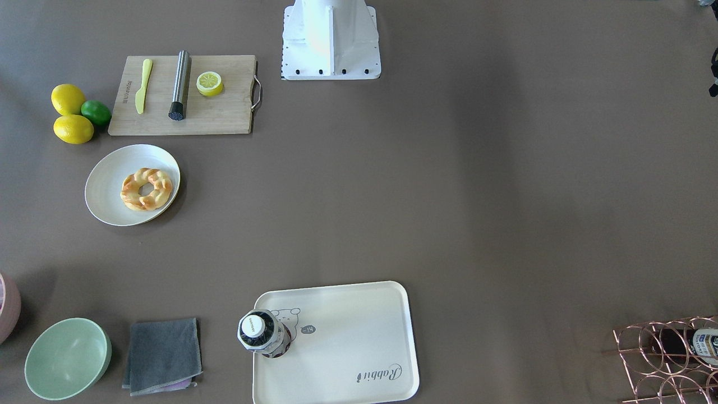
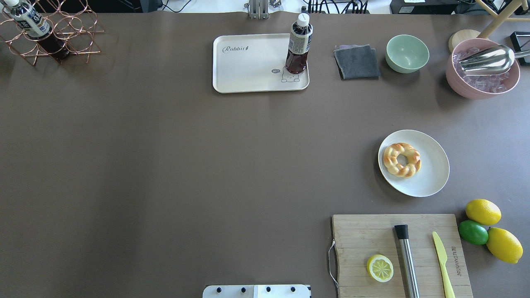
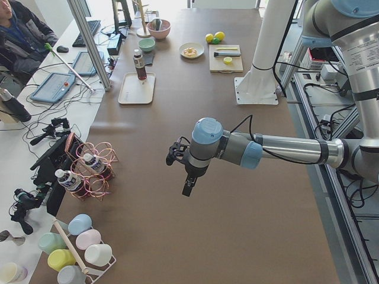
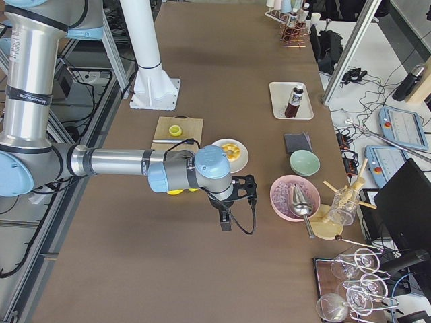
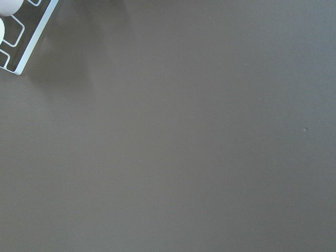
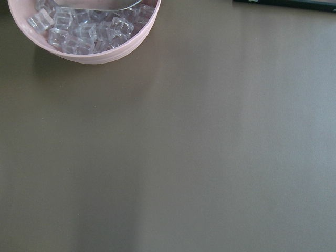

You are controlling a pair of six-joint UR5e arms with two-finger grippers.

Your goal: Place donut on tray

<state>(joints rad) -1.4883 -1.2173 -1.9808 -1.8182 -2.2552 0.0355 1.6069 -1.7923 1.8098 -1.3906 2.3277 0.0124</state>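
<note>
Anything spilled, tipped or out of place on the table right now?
Nothing stands out. The donut lies flat on the white plate, the bottle stands upright on a corner of the tray, and no spills are visible.

One donut (image 2: 410, 169), one tray (image 2: 248, 66), two whole lemons (image 2: 483, 211), one lime (image 2: 473, 232), two bowls (image 2: 408, 51), one plate (image 2: 431, 165).

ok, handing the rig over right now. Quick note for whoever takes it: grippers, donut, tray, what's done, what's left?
Left gripper: raised over the table, far from the job; open or shut cannot be told.
Right gripper: raised beside the pink ice bowl; cannot tell either.
Donut: on the round white plate, robot's right side, in neither gripper.
Tray: at the far edge, with a bottle standing at its right end.
Done: nothing.
Left: grasp donut, carry it to the tray, set it clear of the bottle.
</note>
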